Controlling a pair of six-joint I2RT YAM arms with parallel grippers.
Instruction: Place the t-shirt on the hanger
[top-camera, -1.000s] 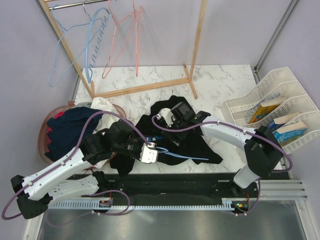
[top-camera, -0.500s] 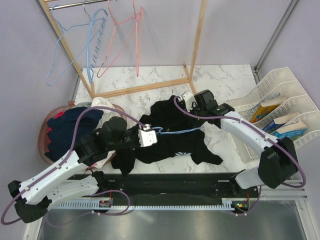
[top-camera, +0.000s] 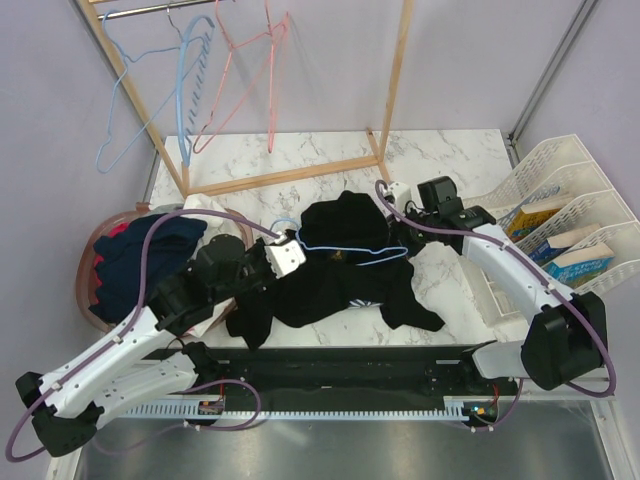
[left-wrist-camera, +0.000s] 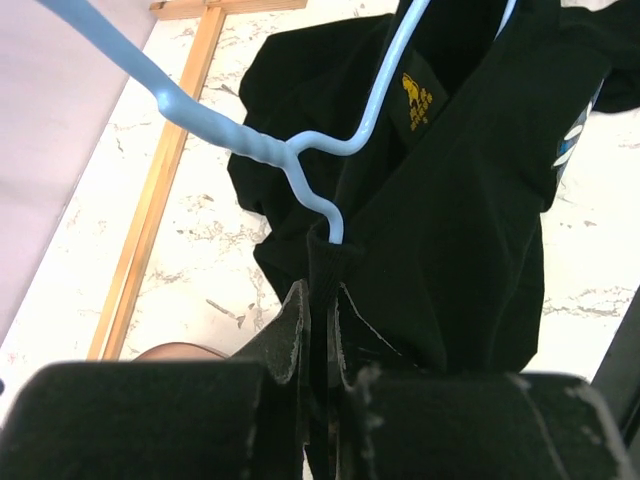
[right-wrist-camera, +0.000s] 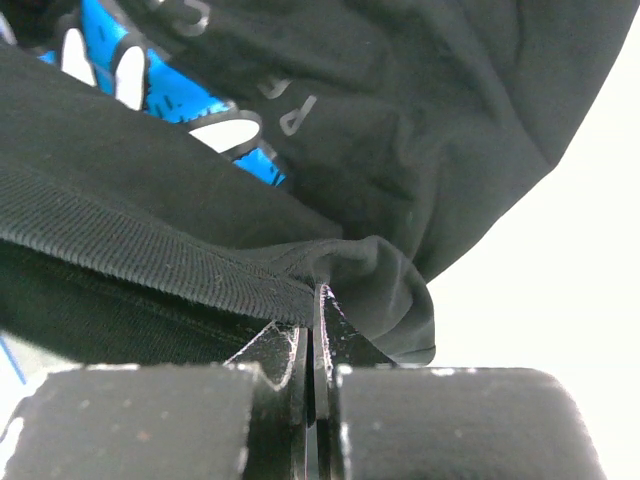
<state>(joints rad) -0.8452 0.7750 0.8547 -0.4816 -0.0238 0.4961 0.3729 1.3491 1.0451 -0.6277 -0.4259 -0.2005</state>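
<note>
The black t-shirt (top-camera: 330, 290) lies bunched mid-table. The light-blue hanger (top-camera: 350, 250) runs across its upper part, hook toward the left. My left gripper (top-camera: 297, 248) is shut at the hanger's neck. In the left wrist view the wire (left-wrist-camera: 322, 205) runs down under the ribbed collar (left-wrist-camera: 325, 262) straight into the shut jaws, beside a yellow emblem (left-wrist-camera: 418, 100). My right gripper (top-camera: 390, 212) sits at the shirt's right end, shut on a fold of the t-shirt (right-wrist-camera: 375, 270) by the collar. A white-and-blue print (right-wrist-camera: 150, 85) shows below it.
A wooden rack (top-camera: 290, 175) stands at the back with a blue notched hanger (top-camera: 190, 90) and pink hangers (top-camera: 245, 70). A round basket (top-camera: 100, 240) holding a navy garment (top-camera: 140, 255) sits left. A white file tray (top-camera: 545, 170) with books sits right.
My right gripper has shut on the shirt and moved right, drawing the fabric with it. My left gripper has carried the hanger away from the table's near edge, and the shirt now stretches along it.
</note>
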